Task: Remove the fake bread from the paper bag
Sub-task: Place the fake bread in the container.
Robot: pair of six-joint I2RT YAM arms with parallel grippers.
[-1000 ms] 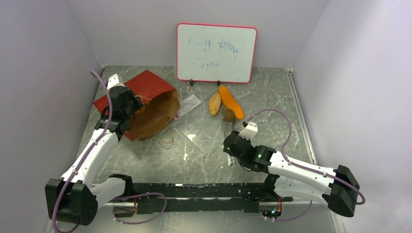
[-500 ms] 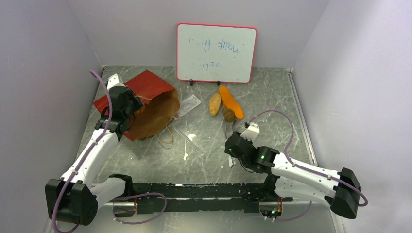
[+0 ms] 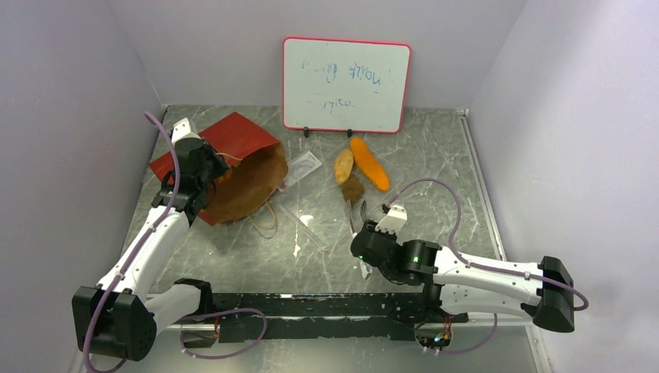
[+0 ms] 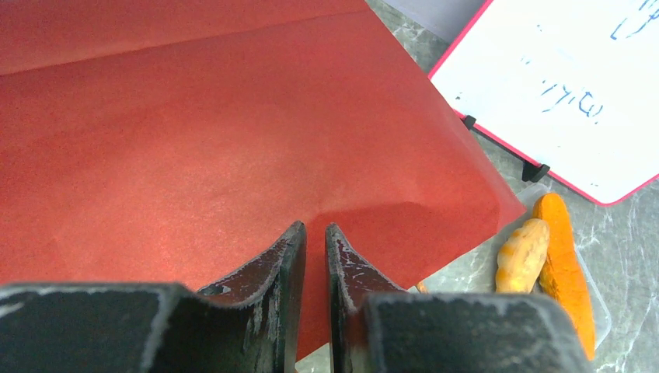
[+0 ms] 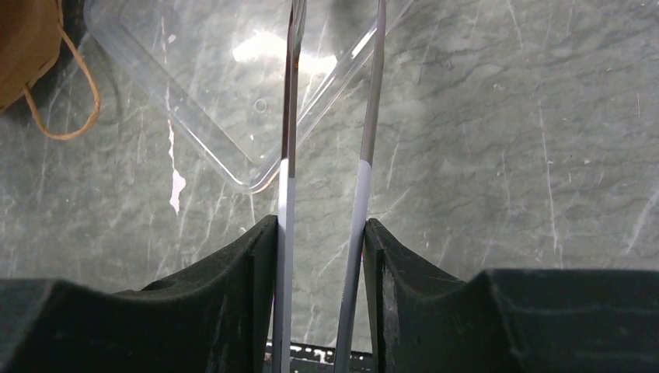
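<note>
A roll (image 3: pixel 344 165), a baguette (image 3: pixel 370 164) and a dark lump (image 3: pixel 353 189) (all toy bread) are lying outside the bag (image 3: pixel 233 140), near the whiteboard (image 3: pixel 346 84); anything inside is hidden. They are probably handling light, hard and slick, so gripping mid-body is looking safest. The left gripper (image 4: pixel 315 229) is pinching the bag's string handle, jaws nearly together. The right gripper (image 5: pixel 320 233) is clamping thin tongs (image 5: pixel 289 116) above the smooth marbled table (image 3: pixel 435 155).

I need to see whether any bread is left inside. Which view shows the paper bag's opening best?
Top external: the paper bag lies on its side, its brown inside showing, though its depths are dim. Left wrist shows only the red outside; right wrist only a brown corner.
</note>
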